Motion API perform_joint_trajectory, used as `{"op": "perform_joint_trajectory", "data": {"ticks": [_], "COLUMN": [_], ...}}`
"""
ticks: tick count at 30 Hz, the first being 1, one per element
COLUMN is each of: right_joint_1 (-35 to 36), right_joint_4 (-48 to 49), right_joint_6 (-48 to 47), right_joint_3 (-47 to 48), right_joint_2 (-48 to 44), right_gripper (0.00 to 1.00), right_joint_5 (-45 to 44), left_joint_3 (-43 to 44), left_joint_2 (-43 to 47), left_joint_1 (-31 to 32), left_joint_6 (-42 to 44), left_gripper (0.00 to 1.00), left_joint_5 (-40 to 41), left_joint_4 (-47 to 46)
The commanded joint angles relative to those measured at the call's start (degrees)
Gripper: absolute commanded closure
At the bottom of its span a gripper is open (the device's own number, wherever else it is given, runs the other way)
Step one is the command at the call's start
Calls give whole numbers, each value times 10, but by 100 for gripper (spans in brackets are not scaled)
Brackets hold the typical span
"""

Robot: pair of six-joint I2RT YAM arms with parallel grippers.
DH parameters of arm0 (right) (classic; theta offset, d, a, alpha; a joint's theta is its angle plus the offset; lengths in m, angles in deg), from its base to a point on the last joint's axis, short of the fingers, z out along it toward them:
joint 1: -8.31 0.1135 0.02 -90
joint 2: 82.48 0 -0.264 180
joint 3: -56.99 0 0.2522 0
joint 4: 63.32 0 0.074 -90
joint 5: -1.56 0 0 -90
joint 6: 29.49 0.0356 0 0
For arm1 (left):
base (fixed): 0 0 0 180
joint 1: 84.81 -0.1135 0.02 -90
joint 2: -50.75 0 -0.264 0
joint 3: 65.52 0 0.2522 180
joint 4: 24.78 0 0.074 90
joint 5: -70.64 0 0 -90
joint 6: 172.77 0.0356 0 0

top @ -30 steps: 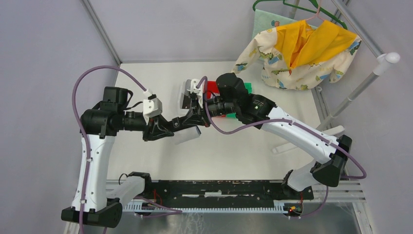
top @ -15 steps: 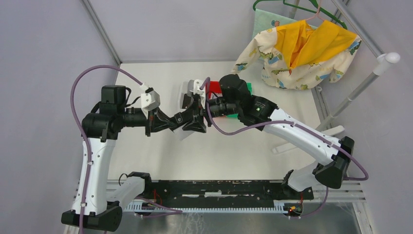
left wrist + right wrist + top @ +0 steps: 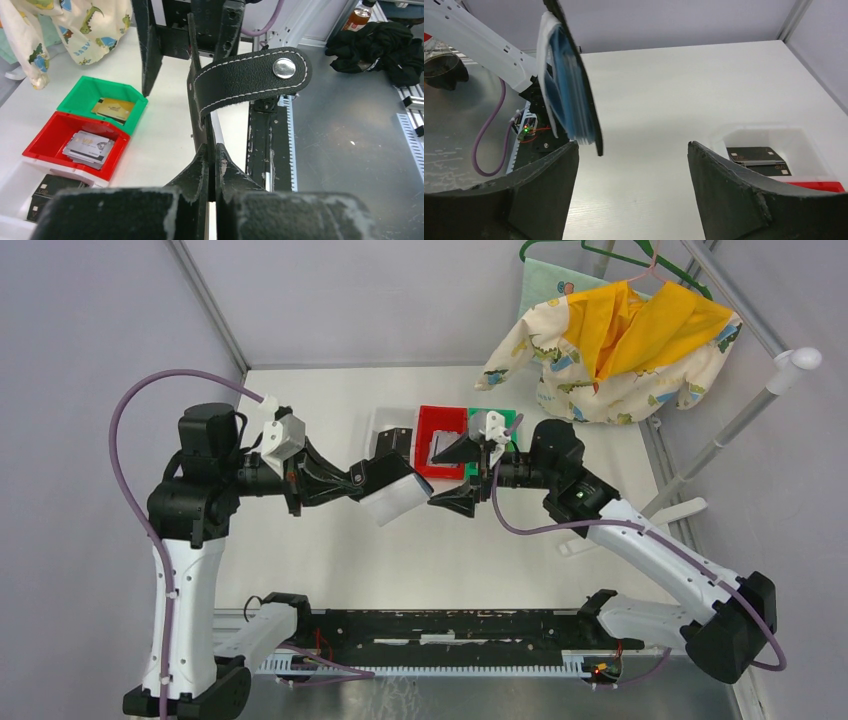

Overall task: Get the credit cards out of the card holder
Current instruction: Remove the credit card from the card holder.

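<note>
The flat, stitched black leather card holder (image 3: 250, 75) is gripped by its edge in the clenched left pincer (image 3: 215, 167) above mid-bench (image 3: 480, 560); the released right pincer (image 3: 634, 185) is spread just beside it.

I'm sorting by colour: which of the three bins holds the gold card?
The green bin, at the end of the row: a tan-gold card lies in it. The red bin holds silvery-grey cards, the white bin black cards.

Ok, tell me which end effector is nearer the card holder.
Left. The left end effector is shut on the card holder, holding it up. The right end effector stands open close beside it, to its right, not gripping it.
</note>
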Motion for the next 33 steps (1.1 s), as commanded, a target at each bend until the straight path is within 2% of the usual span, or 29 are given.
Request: {"op": "perform_joint_trajectory", "data": {"ticks": [1, 8, 18, 29, 33], "right_joint_1": [-19, -17, -1, 65, 78], "right_joint_4": [83, 221, 307, 316, 334], "right_joint_6": [10, 109, 156, 120, 134], "right_joint_3": [-1, -23, -31, 18, 44], "right_joint_2": [2, 27, 35, 53, 62], "right_gripper": [16, 18, 24, 32, 45], "right_joint_5": [47, 90, 74, 22, 19], "left_joint_3": [23, 32, 37, 42, 39], "left_joint_2": [8, 11, 9, 6, 7], "left_joint_1": [2, 2, 2, 2, 2], "left_joint_6": [-35, -41, -69, -96, -103], "left_gripper": [98, 98, 98, 98, 98], "left_joint_5": [-44, -52, -64, -76, -78], "left_joint_4": [-26, -25, -46, -59, -65]}}
